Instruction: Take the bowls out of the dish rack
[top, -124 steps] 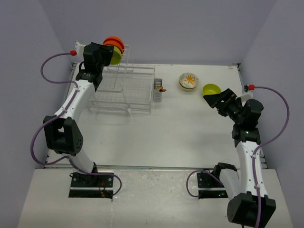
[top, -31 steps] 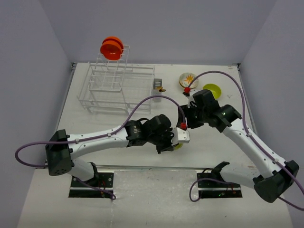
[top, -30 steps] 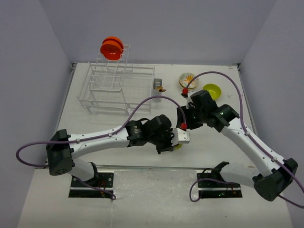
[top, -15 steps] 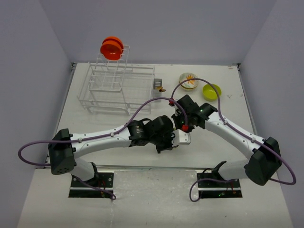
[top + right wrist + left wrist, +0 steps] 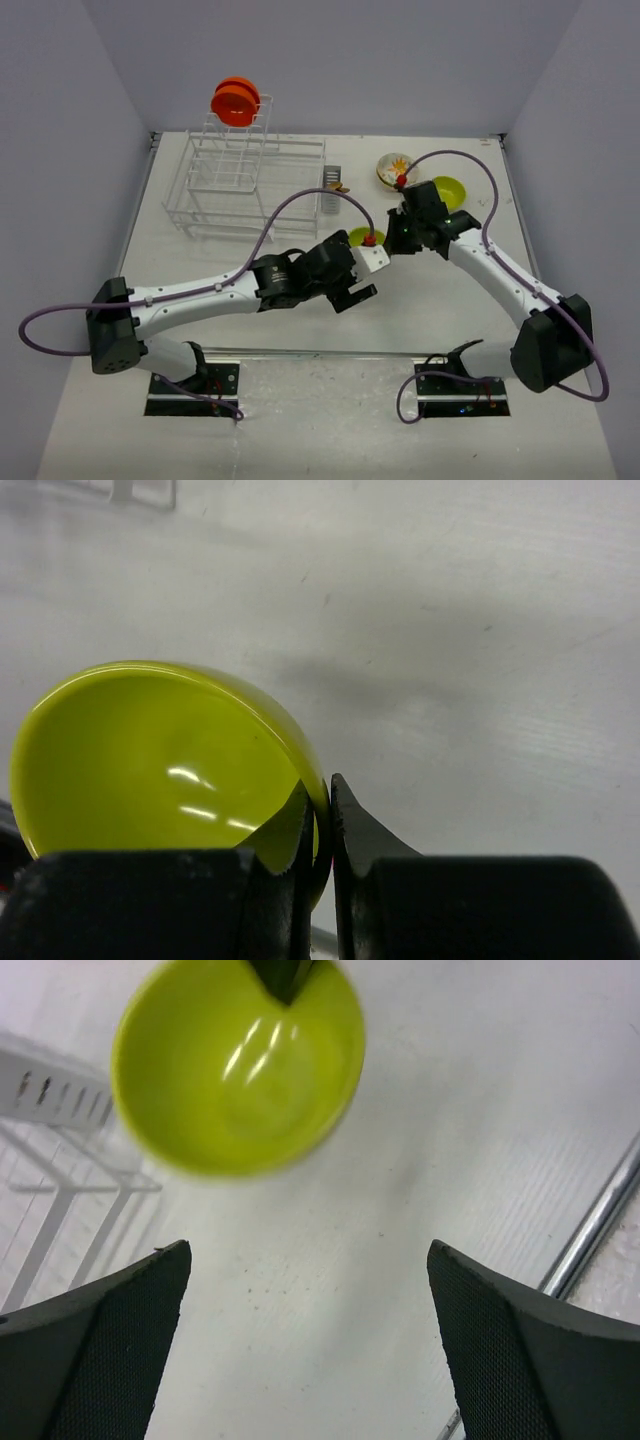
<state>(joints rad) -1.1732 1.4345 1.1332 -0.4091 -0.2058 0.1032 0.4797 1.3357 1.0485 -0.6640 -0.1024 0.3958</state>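
Bowl (image 5: pixel 150 760) in lime green, rim pinched by right claw (image 5: pixel 320 815), left claw (image 5: pixel 308 1260) spread wide just short of it.

Quick count: five bowls, as far as I can tell. Two are lime-green: the mid-counter green bowl (image 5: pixel 363 236) and the far-right green bowl (image 5: pixel 449 188) near the counter's far right corner. One cream flowered bowl (image 5: pixel 391 167) by the far edge. The orange-red bowls (image 5: pixel 236 101) look like two nested together, hard to be sure. One dish rack (image 5: pixel 250 186), one grey caddy (image 5: pixel 332 191). Two arms: left arm (image 5: pixel 200 295), right arm (image 5: pixel 500 275).
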